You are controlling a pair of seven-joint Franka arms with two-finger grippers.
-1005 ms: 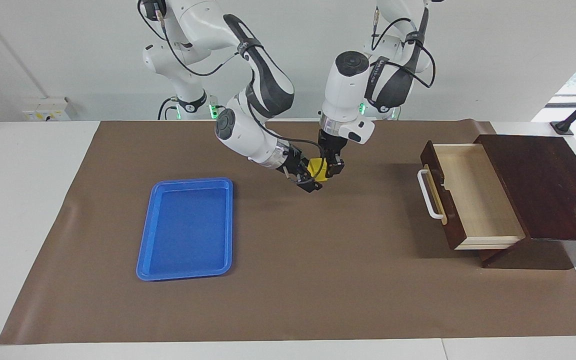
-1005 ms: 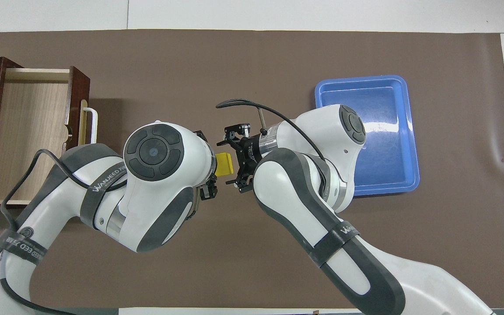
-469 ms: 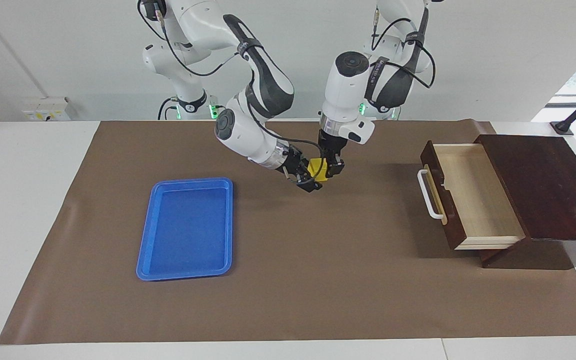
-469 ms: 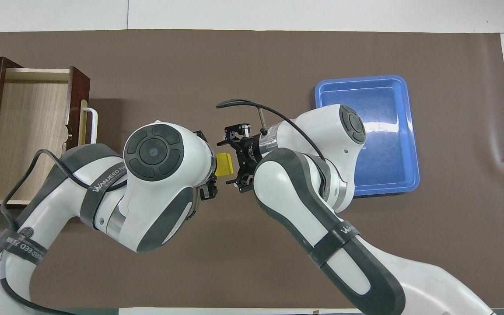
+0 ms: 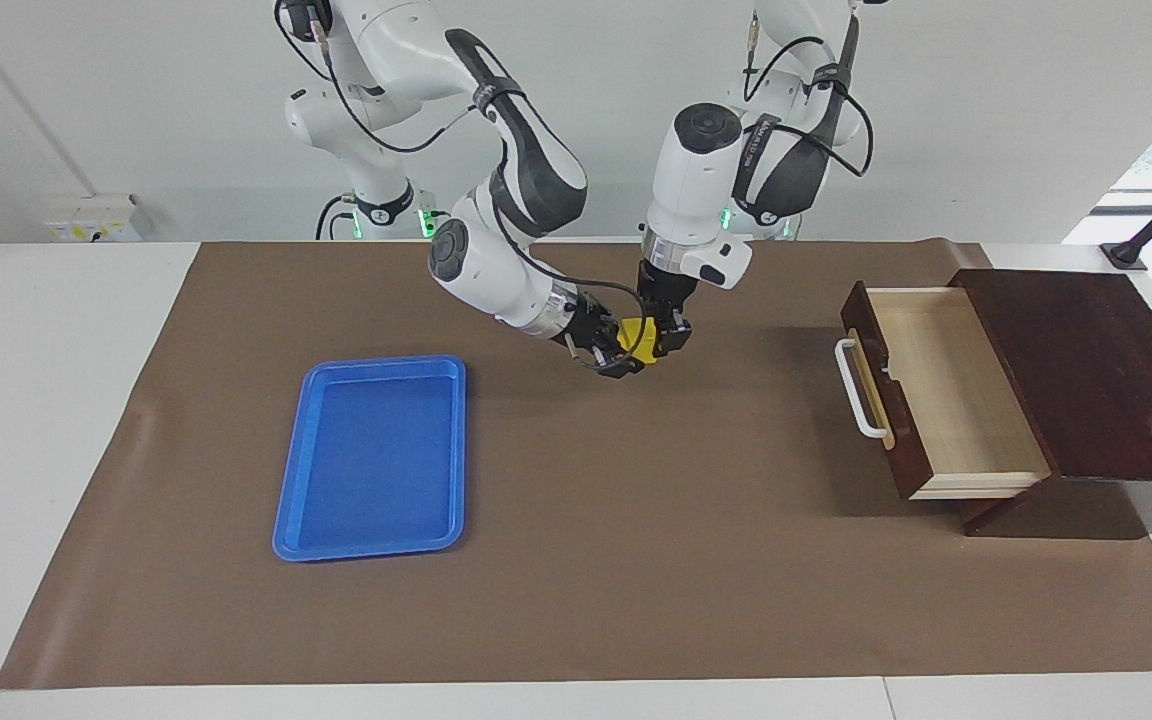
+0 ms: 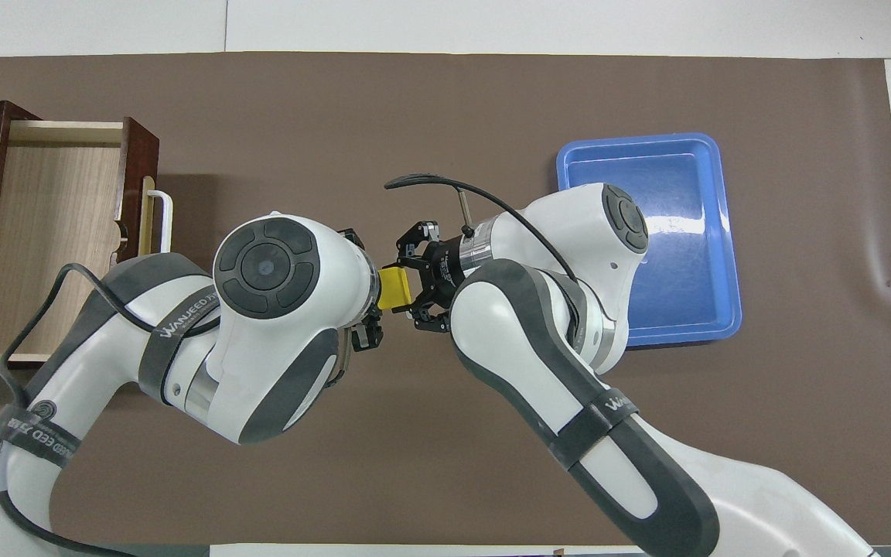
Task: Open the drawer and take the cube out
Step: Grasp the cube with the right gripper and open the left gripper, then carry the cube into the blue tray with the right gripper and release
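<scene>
Claws, two: left claw point(image 5: 658, 338) and right claw point(image 5: 618, 357) both clamp one cube point(image 5: 637, 340) (one drawer point(image 5: 936, 390) open).

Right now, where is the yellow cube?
The cube is in the air over the middle of the mat, gripped between the left pincer and right pincer, between the drawer and tray.

The left arm comes down almost vertical, and its end effector point(image 5: 663, 335) points straight down, closed on the cube point(image 5: 637, 338). The right arm bends at the elbow and reaches in sideways; its end effector point(image 5: 619, 355) is tilted and also closed on the cube. Both are up in the air over the middle of the tabletop point(image 5: 636, 560).
</scene>
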